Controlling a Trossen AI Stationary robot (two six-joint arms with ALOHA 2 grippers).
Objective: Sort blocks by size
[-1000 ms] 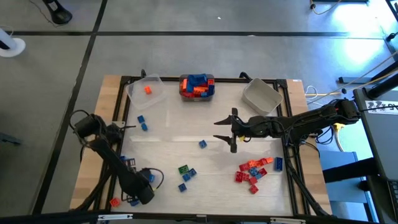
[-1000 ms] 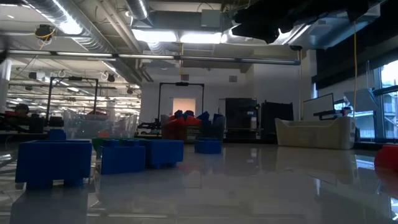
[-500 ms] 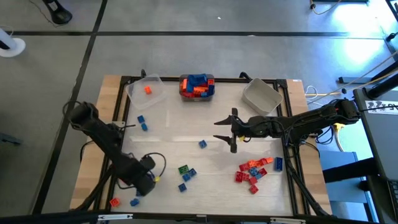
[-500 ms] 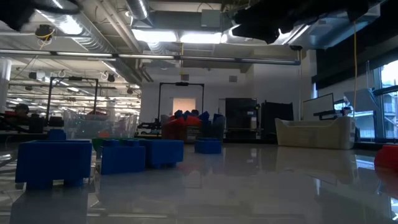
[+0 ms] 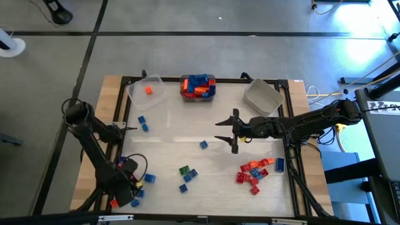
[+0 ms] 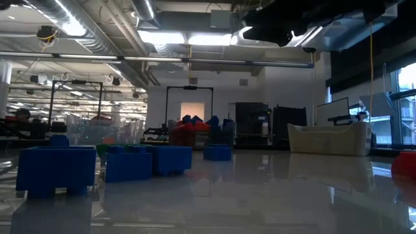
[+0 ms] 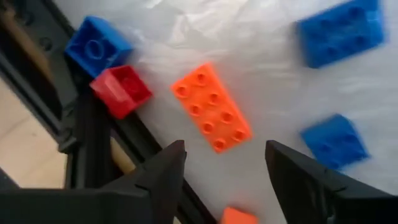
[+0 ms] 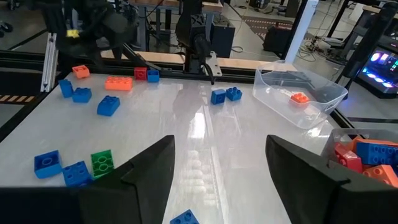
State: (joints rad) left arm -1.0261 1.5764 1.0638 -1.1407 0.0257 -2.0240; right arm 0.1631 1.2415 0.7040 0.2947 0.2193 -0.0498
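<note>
Left claw (image 7: 224,171) apart above glossy studded orange brick (image 7: 211,107), hidden from overhead; right claw (image 8: 217,162) apart, beyond the brick, mid-table

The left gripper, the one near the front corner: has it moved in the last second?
Yes. The left gripper has risen a little and turned in place.

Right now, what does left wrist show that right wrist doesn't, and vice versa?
Left wrist only: a long orange brick's studs, countable.

Right wrist only: the right tool, open, a green brick, the clear bin holding one orange block, and the full bin.

Both: the left tool, that orange brick and the red block and blue block by the frame.
</note>
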